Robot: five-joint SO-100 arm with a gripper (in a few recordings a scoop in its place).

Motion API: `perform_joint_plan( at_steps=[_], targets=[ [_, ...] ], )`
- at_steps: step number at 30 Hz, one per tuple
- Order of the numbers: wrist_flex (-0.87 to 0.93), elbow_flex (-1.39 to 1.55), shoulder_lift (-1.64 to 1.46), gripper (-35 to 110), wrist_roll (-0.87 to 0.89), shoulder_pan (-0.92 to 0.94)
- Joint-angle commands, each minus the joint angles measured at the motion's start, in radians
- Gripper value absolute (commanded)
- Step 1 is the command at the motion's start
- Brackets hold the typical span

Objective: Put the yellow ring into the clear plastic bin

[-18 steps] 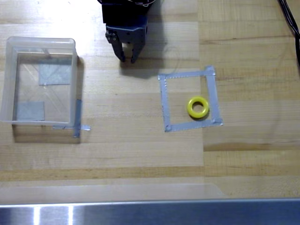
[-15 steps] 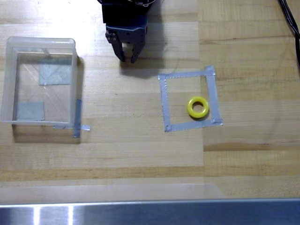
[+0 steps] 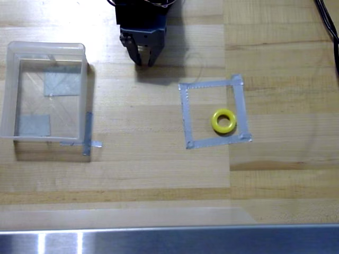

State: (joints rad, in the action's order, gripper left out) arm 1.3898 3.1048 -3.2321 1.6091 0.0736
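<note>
bin (image 3: 46, 91) left, ring (image 3: 224, 121) right inside tape square (image 3: 213, 111), pincer (image 3: 144, 60) between

Matt wood table (image 3: 159, 174); cloudy plastic bin (image 3: 10, 90); glossy yellow ring (image 3: 224, 121).

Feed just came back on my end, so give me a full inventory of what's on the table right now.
yellow ring: one, bright yellow, lying flat inside the grey tape square, lower right part.
clear plastic bin: one, transparent, at the left of the overhead view, nothing in it but grey tape patches seen through its base.
grey tape square: one outline, right of centre.
grey tape strips: at the bin's lower right corner.
table: light wood, metal edge along the bottom.
black cables: top right corner.
gripper: one, black, top centre, fingertips close together, holding nothing.
</note>
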Motion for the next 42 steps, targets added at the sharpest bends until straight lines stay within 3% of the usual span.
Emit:
perform_joint_plan(
  at_steps=[1, 9, 15, 22, 35, 42],
  targets=[
    [0.057, -0.121, 0.015, 6, 0.017, 0.006],
    [0.072, -0.549, 0.531, 6, 0.011, -0.006],
    [0.074, -0.943, 1.009, 6, 0.020, -0.147],
    [0.074, -1.252, 1.304, 7, 0.044, -0.344],
    [0.057, -1.603, 1.697, 39, 0.242, -0.577],
    [0.057, -1.718, 1.870, 43, 0.247, -0.588]
  ],
)
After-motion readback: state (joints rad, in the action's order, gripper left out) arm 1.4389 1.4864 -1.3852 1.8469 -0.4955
